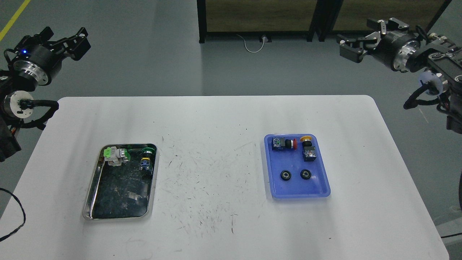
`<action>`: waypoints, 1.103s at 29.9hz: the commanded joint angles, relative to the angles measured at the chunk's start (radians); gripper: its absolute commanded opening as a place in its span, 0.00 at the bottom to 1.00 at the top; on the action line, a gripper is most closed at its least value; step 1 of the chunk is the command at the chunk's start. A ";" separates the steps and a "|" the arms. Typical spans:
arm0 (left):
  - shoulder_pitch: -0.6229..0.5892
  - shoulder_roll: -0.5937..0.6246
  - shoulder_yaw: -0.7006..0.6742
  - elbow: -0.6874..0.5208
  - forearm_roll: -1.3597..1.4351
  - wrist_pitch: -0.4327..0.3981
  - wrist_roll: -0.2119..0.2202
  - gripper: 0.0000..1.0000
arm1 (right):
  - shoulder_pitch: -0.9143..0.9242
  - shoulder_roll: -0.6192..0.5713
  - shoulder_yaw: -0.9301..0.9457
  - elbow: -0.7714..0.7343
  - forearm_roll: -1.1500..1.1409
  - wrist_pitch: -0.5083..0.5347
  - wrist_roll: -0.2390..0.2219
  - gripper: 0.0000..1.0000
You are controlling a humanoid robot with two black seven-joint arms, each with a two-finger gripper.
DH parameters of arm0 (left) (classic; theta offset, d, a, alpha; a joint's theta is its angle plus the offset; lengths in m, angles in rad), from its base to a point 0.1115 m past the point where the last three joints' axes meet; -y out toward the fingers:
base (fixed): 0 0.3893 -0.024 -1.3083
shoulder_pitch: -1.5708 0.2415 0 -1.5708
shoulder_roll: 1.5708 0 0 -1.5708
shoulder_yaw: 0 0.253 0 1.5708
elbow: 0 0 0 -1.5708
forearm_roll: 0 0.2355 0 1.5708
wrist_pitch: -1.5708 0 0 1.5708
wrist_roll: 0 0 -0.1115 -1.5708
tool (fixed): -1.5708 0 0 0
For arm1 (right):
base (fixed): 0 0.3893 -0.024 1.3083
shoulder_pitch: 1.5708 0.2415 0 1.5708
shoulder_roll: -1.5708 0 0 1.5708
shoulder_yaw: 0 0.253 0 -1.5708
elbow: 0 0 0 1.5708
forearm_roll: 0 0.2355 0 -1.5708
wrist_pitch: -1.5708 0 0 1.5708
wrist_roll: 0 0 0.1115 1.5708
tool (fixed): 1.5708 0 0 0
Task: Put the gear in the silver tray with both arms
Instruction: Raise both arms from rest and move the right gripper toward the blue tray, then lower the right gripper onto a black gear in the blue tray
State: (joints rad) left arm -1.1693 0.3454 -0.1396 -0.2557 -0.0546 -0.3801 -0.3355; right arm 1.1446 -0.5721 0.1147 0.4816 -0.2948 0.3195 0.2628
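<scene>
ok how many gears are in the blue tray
2. Both lie in the blue tray, side by side near its middle: the left gear and the right gear. None looks hidden.

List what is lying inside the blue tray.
The blue tray holds two black gears, a red-capped push-button switch and a yellow-capped one. Nothing is stacked; only the spots beneath the parts are hidden.

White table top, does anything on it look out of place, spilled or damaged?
Nothing is spilled or tipped off. The white table carries many dark scuffs and scratches between the shiny steel tray and the blue plastic tray. The steel tray's floor is scratched too. Parts lie inside both trays.
</scene>
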 commanded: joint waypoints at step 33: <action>0.252 0.567 -0.009 -0.775 0.282 0.273 -0.043 0.99 | -0.227 -0.032 -0.004 0.321 -0.242 0.169 -0.116 1.00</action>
State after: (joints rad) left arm -0.9271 0.8998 -0.1478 -1.0358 0.2468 -0.1102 -0.3743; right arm 0.9235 -0.6092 0.1109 0.7751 -0.5063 0.4847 0.1547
